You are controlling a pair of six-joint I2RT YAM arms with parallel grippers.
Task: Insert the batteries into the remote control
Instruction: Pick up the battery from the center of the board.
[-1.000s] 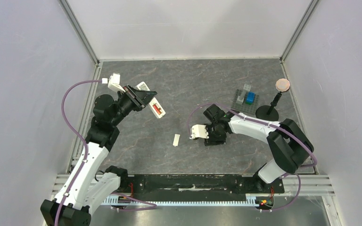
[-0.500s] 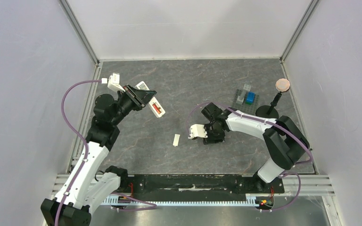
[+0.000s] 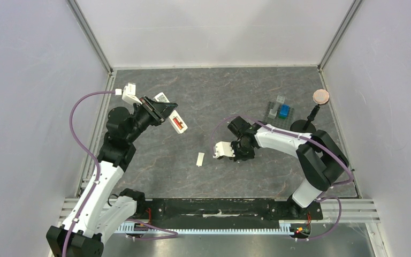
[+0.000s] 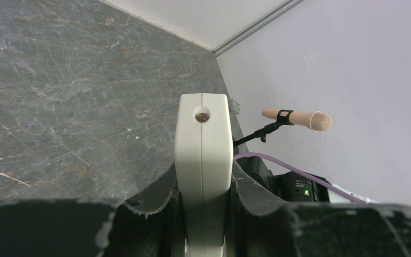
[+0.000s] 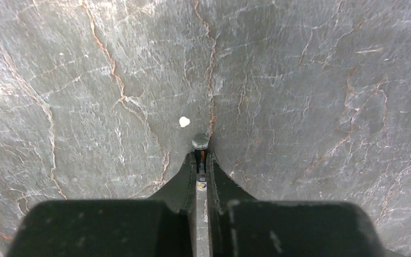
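Note:
My left gripper [image 3: 158, 111] is shut on the white remote control [image 3: 177, 122] and holds it above the left of the table, back side up. A code sticker shows at the remote's far end, and a red battery [image 3: 179, 125] lies in its open compartment. In the left wrist view the remote [image 4: 203, 139] stands edge-on between the fingers of that gripper [image 4: 203, 184]. My right gripper [image 5: 201, 160] points down at the table's middle, shut on a thin dark battery [image 5: 200, 145] whose metal end pokes out past the fingertips. The top view shows this gripper [image 3: 243, 151] low over the table.
A small white cover piece [image 3: 199, 159] lies on the table left of the right gripper. Blue and grey blocks on a grey plate [image 3: 280, 111] stand at the back right. Beside them is a microphone on a black stand [image 3: 310, 115]. Walls enclose the table.
The right gripper's jaws have shut on the dark battery, and the arm has edged slightly left. The left arm and remote have not moved.

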